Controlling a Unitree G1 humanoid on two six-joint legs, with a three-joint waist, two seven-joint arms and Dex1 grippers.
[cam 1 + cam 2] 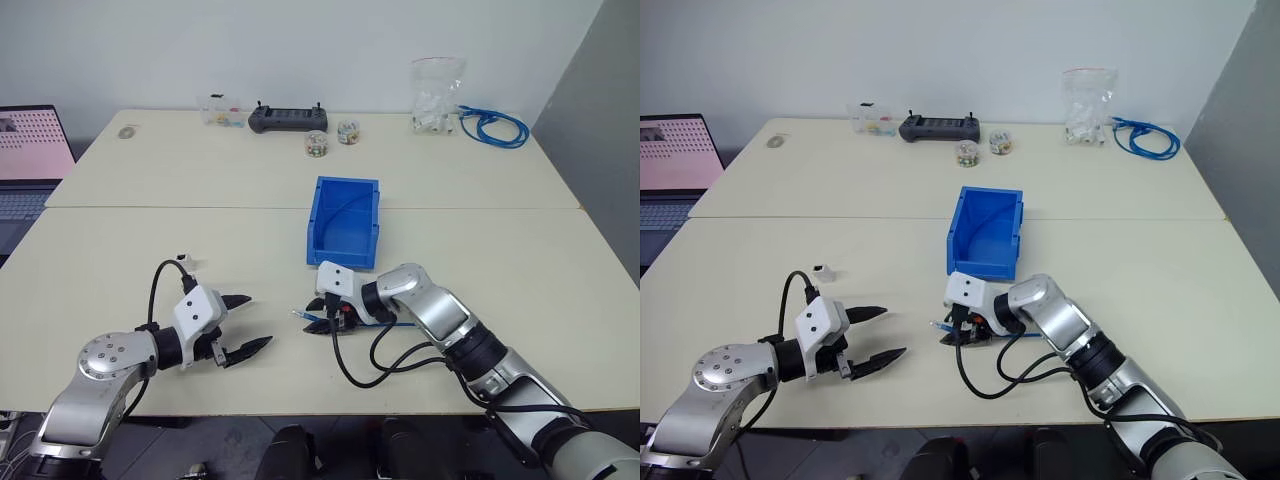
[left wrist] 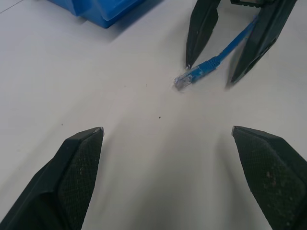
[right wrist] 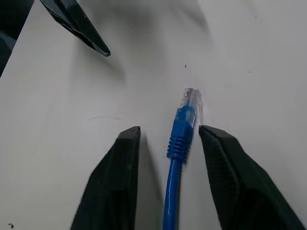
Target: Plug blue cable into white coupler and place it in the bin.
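Right wrist view shows the blue cable (image 3: 181,139) lying on the table (image 3: 249,52) between the right tool's (image 3: 165,136) parted fingers, near the front edge. Closing squarely behind the clear plug would steady it. Left tool (image 1: 247,325) gapes empty.

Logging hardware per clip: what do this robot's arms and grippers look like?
Both arms are silver-grey metal segments with rounded joint housings and black bands. Each wrist carries a white block ahead of a black mount. The left gripper and right gripper each have two black, tapering, pointed fingers with finely textured inner faces. Loose black cables loop beside each wrist.
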